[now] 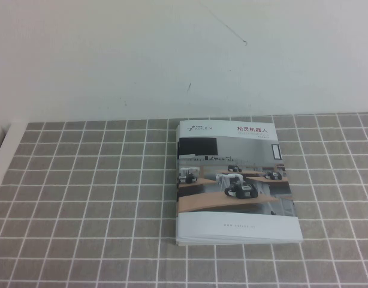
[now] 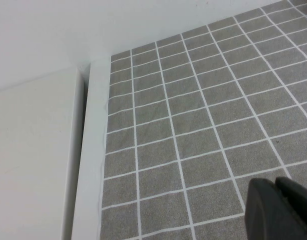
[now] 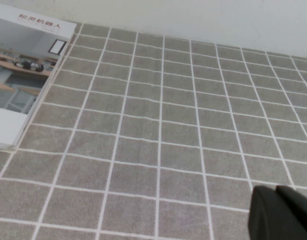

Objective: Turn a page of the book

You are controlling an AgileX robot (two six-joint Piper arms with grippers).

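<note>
The book (image 1: pixel 235 180) lies closed on the grey checked cloth, right of centre in the high view. Its top leaf, the page (image 1: pixel 232 174), lies flat and shows the robot-lab photo with a Chinese title. Part of the book also shows in the right wrist view (image 3: pixel 23 80). My left gripper (image 2: pixel 277 186) is shut and empty, hovering over bare cloth near the cloth's left edge. My right gripper (image 3: pixel 276 192) is shut and empty over bare cloth, well to the right of the book. Neither arm shows in the high view.
The grey checked cloth (image 1: pixel 88 198) covers the table up to the white wall (image 1: pixel 172 54). In the left wrist view the cloth's edge (image 2: pixel 104 150) meets a white table strip and a white panel (image 2: pixel 33 160).
</note>
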